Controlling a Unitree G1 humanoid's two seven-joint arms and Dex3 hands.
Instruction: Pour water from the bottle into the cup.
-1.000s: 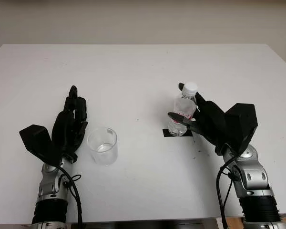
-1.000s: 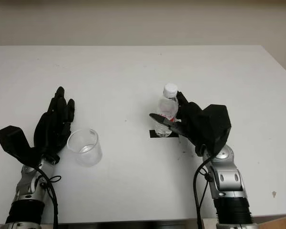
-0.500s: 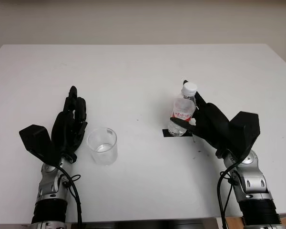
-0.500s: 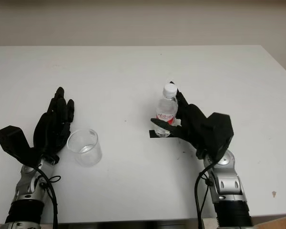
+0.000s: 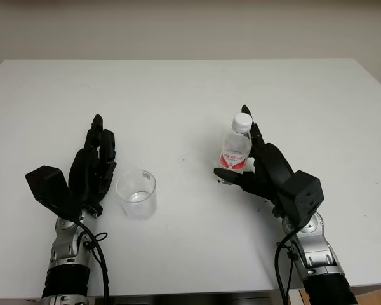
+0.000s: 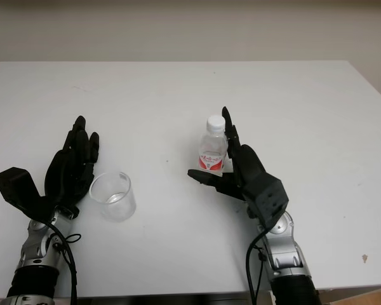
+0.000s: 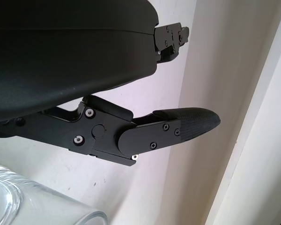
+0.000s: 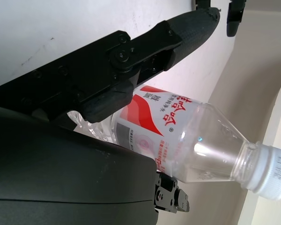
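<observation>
A small clear water bottle [image 5: 236,145] with a white cap [image 5: 242,121] and a red label stands right of centre, leaning slightly. My right hand [image 5: 241,160] is open around it, thumb in front and fingers behind. The right wrist view has the bottle [image 8: 178,136] lying across my palm under a black finger [image 8: 178,28]. A clear glass cup [image 5: 136,194] stands upright on the table to the left. My left hand [image 5: 94,162] is open just left of the cup, not touching it. The cup's rim [image 7: 37,206] sits close under a left finger [image 7: 178,131].
The white table [image 5: 190,89] spreads wide behind and between both hands. Its front edge runs just below my forearms, and its right edge slants down at the far right.
My right hand opened slightly around the bottle and moved it a little left toward the cup. The left hand and the cup have not moved.
</observation>
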